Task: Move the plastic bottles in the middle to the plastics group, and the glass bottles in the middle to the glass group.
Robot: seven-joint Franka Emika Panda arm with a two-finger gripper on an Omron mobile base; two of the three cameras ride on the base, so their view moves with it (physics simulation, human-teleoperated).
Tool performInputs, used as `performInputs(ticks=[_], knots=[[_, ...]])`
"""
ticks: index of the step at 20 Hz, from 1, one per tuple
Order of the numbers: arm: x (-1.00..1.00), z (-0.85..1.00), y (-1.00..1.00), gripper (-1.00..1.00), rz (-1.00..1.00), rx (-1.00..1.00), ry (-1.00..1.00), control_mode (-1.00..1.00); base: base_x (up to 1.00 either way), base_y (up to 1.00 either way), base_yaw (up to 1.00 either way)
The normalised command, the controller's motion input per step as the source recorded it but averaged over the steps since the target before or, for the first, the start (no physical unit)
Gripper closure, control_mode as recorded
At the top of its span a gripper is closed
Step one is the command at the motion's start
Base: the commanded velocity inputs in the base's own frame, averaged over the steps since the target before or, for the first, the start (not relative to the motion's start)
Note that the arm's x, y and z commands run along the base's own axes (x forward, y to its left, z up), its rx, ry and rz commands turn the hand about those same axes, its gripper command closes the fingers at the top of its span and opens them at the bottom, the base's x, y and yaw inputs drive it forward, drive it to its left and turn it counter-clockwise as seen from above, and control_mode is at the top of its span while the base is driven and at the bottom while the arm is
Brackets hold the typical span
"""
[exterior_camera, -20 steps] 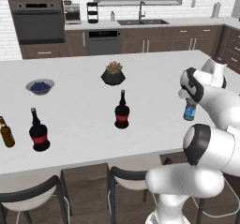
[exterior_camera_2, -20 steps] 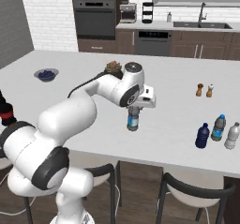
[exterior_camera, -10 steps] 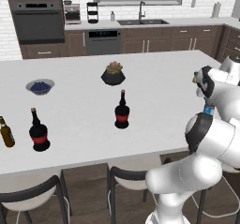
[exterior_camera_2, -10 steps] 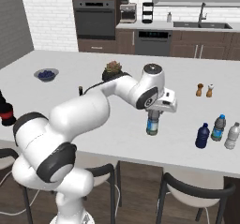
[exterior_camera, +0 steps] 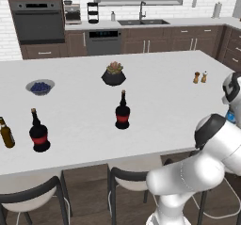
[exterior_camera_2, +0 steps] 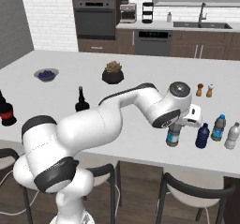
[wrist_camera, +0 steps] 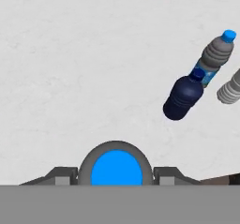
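Near counter's right front edge, your gripper point(exterior_camera_2: 177, 130) grips clear blue-capped bottle point(exterior_camera_2: 174, 135) upright, neck up; blueberries in bowl point(exterior_camera: 40, 87) far left.

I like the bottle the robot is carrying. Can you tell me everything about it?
The small clear plastic bottle with a blue cap and blue label stands upright, gripped near its top by the gripper. It is at the counter's front, just left of the solid dark blue bottle and apart from it. In the hand view its round bright blue cap sits between the two dark fingertips. Whether its base touches the white counter is unclear.
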Motion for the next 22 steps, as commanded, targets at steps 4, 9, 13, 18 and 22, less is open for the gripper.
performInputs(ticks=[4,9,13,18,22], knots=[[-0.07,-0.03,-0.73,1.00,0.00,-0.03,0.00,-1.00,0.00,0.00,0.00],[0.00,-0.06,-0.69,1.00,0.00,-0.06,0.00,-1.00,0.00,0.00,0.00],[0.00,-0.15,-0.55,1.00,0.00,-0.05,0.01,-1.00,0.00,0.00,0.00],[0.02,-0.03,-0.52,1.00,0.00,0.00,0.00,-1.00,0.00,0.00,0.00],[0.06,-0.09,-0.36,1.00,0.00,0.00,0.00,-1.00,0.00,0.00,0.00]])
